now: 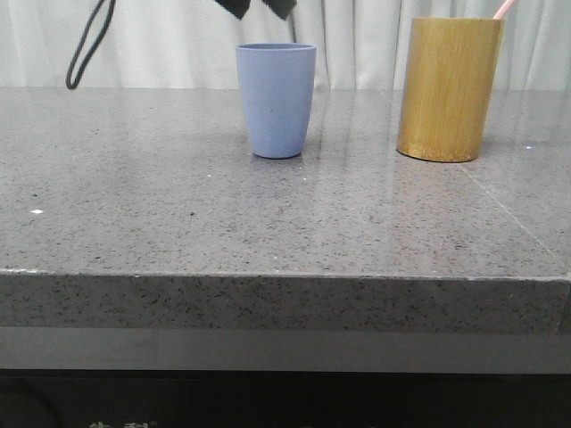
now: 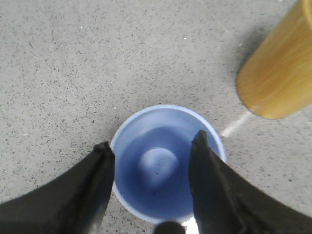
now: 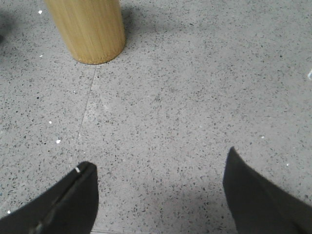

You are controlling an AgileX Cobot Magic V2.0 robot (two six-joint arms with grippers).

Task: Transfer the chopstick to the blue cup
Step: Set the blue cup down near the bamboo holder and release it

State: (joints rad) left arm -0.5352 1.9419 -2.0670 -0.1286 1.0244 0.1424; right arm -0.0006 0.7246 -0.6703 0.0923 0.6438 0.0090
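The blue cup (image 1: 276, 100) stands upright in the middle of the table, and its inside looks empty in the left wrist view (image 2: 161, 165). A pale pink chopstick (image 1: 504, 8) pokes its tip out of the bamboo cylinder (image 1: 449, 87) to the right of the cup. My left gripper (image 1: 259, 7) hangs directly above the cup's mouth. Its fingers are open (image 2: 152, 141) and hold nothing. My right gripper (image 3: 160, 158) is open over bare tabletop, some way from the cylinder (image 3: 87, 29).
The grey speckled stone table (image 1: 178, 205) reaches to a front edge (image 1: 285, 278). A black cable loop (image 1: 87, 49) hangs at the back left in front of a white curtain. The bamboo cylinder (image 2: 278, 78) stands close beside the cup.
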